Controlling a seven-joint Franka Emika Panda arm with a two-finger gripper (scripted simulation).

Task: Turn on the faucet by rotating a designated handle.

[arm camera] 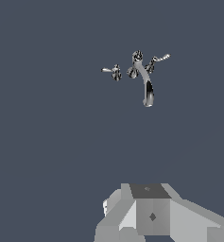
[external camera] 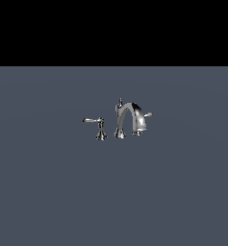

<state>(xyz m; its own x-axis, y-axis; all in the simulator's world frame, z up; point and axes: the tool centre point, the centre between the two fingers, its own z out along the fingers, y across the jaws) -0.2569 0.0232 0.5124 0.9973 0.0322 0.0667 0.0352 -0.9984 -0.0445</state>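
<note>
The flat grey-blue floor (external camera: pixel 48 192) fills most of the frame, and the shiny chrome faucet with its tall arched spout (external camera: pixel 130 117) sits just right of centre. Its short stubby chrome handle with a whitish tip (external camera: pixel 145 115) pokes out on the exterior view's right. The grey gripper (arm camera: pixel 153 215) is well away from it, and I can't tell how its jaws stand.

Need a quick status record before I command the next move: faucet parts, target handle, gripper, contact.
surface: plain grey floor
faucet: chrome set, arched spout, finial-topped post
target handle: short lever with whitish tip, at the exterior view's right, partly behind the spout
other lever: long thin one on slim pedestal, exterior view's left
gripper: body only at the wrist view's edge; fingertips not seen, absent from exterior view
contact: none; faucet well apart from gripper
</note>
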